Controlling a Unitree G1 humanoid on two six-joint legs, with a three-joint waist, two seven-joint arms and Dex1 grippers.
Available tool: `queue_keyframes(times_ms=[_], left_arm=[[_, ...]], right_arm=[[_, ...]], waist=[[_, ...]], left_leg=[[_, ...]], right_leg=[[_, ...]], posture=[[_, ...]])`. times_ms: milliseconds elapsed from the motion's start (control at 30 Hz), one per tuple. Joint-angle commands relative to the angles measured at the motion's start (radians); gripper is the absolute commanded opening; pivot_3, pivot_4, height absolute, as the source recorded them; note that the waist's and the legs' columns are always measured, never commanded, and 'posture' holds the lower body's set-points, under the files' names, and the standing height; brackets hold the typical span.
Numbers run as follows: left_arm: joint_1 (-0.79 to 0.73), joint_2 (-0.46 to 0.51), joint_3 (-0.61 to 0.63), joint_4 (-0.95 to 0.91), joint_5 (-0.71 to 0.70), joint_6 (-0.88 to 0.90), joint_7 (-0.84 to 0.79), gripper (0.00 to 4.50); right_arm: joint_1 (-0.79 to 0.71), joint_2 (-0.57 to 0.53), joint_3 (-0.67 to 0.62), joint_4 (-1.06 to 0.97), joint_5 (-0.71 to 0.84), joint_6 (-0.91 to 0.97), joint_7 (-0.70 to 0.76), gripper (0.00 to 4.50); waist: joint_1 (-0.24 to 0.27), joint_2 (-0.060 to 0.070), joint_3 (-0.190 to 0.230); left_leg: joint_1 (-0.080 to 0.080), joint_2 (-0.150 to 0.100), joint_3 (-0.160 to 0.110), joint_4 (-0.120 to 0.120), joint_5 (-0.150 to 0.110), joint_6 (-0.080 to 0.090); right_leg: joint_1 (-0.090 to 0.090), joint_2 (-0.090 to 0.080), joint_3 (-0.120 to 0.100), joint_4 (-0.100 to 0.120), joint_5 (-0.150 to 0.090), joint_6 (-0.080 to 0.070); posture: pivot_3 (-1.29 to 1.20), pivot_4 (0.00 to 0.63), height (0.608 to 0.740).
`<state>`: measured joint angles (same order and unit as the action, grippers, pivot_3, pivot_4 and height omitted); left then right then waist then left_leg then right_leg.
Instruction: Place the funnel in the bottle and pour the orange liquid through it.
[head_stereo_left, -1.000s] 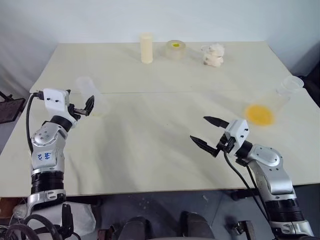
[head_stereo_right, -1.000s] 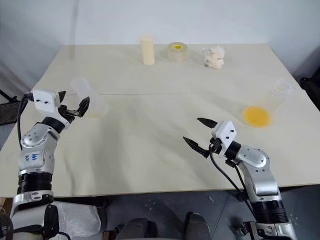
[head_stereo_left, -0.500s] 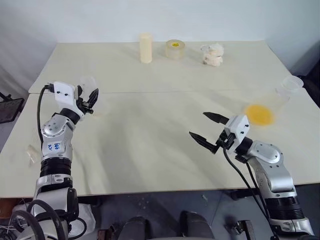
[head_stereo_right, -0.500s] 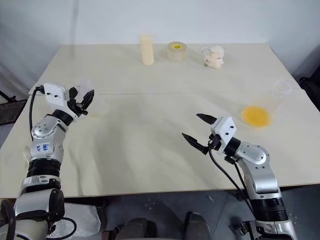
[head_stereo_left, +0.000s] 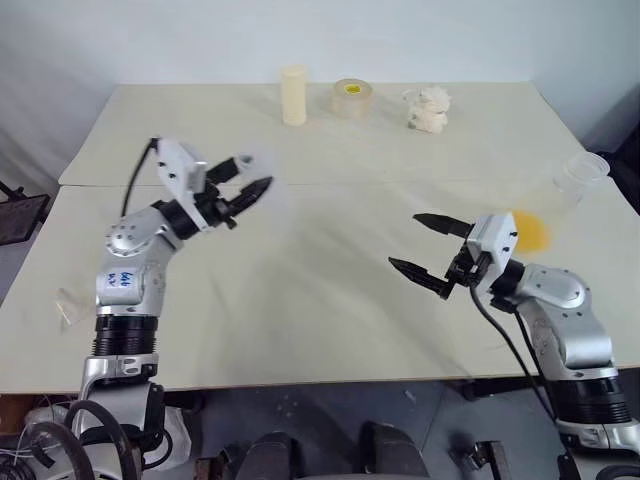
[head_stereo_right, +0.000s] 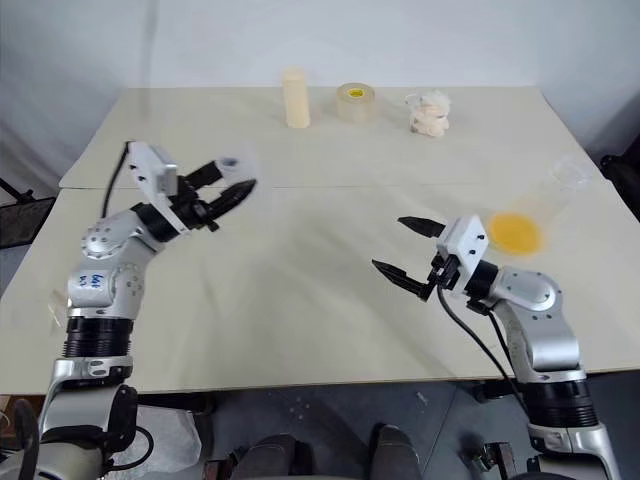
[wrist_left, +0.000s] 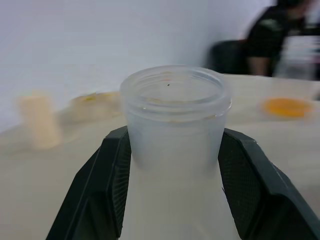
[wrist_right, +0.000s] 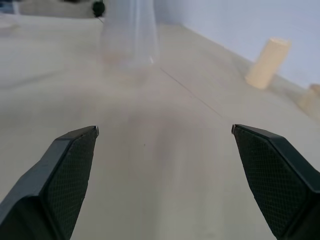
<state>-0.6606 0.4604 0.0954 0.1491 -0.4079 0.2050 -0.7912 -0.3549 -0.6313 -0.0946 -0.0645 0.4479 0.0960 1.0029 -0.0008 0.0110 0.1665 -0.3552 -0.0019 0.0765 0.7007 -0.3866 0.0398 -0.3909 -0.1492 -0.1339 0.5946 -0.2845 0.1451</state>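
My left gripper (head_stereo_left: 248, 180) is shut on the frosted bottle (wrist_left: 175, 120), one black finger on each side below its wide round mouth. It holds the bottle above the left half of the table, and the bottle also shows in the right wrist view (wrist_right: 129, 35). My right gripper (head_stereo_left: 404, 240) hovers open and empty over the table's right half. The orange liquid (head_stereo_right: 516, 232) sits in a clear conical flask (head_stereo_left: 583, 172) standing upright near the right edge, just behind my right hand. I cannot make out the funnel.
A cream cylinder (head_stereo_left: 293, 96), a roll of tape (head_stereo_left: 352, 98) and a small white lump (head_stereo_left: 427, 108) stand along the table's far edge. A small pale thing (head_stereo_left: 66, 303) lies near the left front edge. A person (wrist_left: 280, 30) sits beyond the table.
My left gripper closed on the bottle, lifted it off the table and swung it right, toward the middle. The right gripper rose slightly and stayed open.
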Motion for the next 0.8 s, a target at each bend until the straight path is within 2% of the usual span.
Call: queue_keyframes(times_ms=[33,300,567,633,800], left_arm=[[0.001,-0.032,-0.043,-0.094,-0.034,0.042,-0.03,2.23],[-0.002,-0.095,-0.163,-0.074,0.043,0.052,-0.038,2.23],[-0.005,-0.133,-0.217,-0.026,0.102,0.029,-0.05,2.23],[-0.004,-0.138,-0.221,-0.026,0.111,0.023,-0.05,2.98],[0.007,-0.131,-0.225,-0.056,0.113,0.041,-0.059,4.47]], right_arm=[[0.014,-0.044,-0.062,-0.038,0.109,0.06,0.079,4.5],[0.079,-0.065,-0.109,-0.094,0.134,0.085,0.073,4.5],[0.135,-0.049,-0.12,-0.16,0.135,0.085,0.02,4.5],[0.142,-0.047,-0.121,-0.169,0.135,0.083,0.009,4.5],[0.164,-0.046,-0.123,-0.193,0.139,0.083,-0.011,4.5]], waist=[[0.001,0.0,0.0],[0.004,-0.001,0.001],[0.012,-0.001,0.001],[0.017,-0.001,0.001],[0.027,-0.001,0.001]], left_leg=[[0.0,0.0,0.0,0.0,0.0,0.0],[0.0,0.0,0.001,0.001,0.0,0.0],[-0.001,0.0,0.001,0.001,0.0,0.0],[-0.001,0.0,0.001,0.001,0.0,0.0],[-0.001,0.0,0.001,0.003,0.0,0.0]], right_leg=[[0.0,0.0,0.0,0.0,0.0,0.0],[0.0,0.0,0.0,0.0,0.0,0.0],[0.0,0.0,0.0,0.0,0.0,0.0],[0.0,0.0,0.0,0.0,0.0,0.0],[0.0,0.0,0.001,0.0,0.0,0.0]], posture=[[0.0,0.15,0.74],[0.0,0.15,0.74],[0.0,0.15,0.74],[0.0,0.15,0.74],[0.0,0.15,0.74]])
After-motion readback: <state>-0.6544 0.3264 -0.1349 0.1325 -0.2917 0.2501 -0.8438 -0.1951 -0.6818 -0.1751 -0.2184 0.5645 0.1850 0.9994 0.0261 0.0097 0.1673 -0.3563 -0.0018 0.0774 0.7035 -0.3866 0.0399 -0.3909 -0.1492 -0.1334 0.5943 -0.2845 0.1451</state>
